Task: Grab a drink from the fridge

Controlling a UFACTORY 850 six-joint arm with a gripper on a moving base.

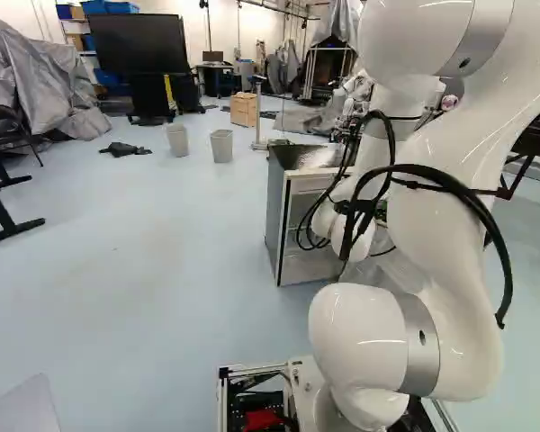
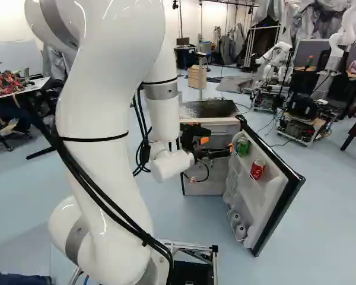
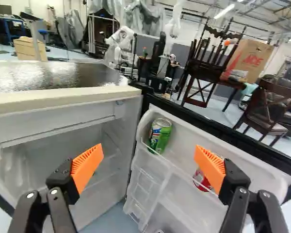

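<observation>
The gripper (image 2: 218, 143) has its two fingers wide apart, with nothing held in them. It is up by the open fridge (image 3: 48, 99). The fridge door (image 3: 182, 194) is swung out, and two cans sit in its top rack. The green can (image 3: 160, 137) is ahead of the gripper, in line with the space between the fingers. The red can (image 3: 200, 180) is in the same rack, apart from the green one, and one orange pad (image 3: 211, 170) hides part of it in the wrist view. Low down in the door are two pale round things (image 2: 241, 231). Farther back there is a wooden box (image 2: 197, 77), and another robot (image 2: 277, 56) is near the right of the right base view.
</observation>
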